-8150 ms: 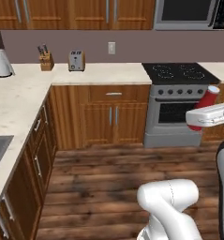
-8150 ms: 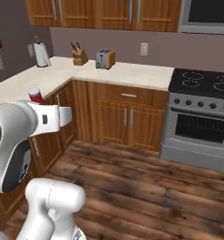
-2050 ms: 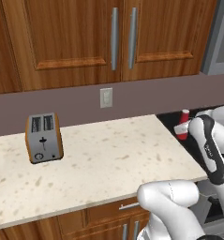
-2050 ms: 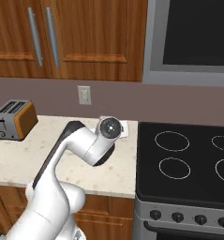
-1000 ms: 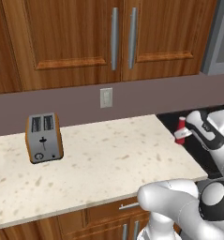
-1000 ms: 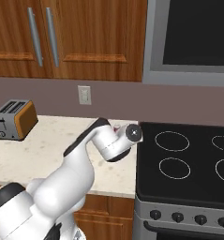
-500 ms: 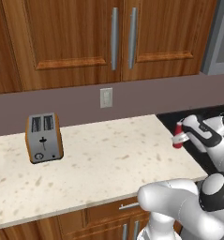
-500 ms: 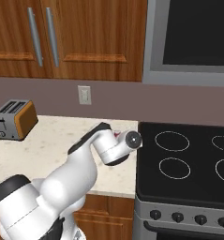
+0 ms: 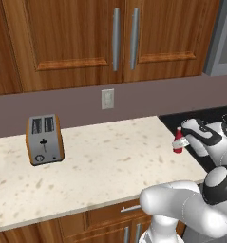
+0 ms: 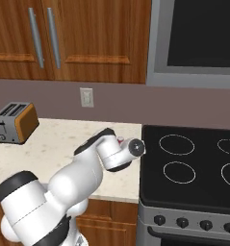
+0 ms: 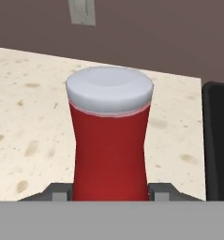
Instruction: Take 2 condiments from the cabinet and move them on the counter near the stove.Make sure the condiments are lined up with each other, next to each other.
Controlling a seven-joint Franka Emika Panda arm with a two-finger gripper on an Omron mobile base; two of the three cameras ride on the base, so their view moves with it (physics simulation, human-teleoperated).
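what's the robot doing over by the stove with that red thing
The white arm's gripper is shut on a small red bottle with a pale cap, holding it upright at the end of the beige speckled counter beside the black glass cooktop. A silver and orange toaster stands farther along.

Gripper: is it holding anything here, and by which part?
The gripper holds the red bottle upright by its lower body, over the counter beside the stove.
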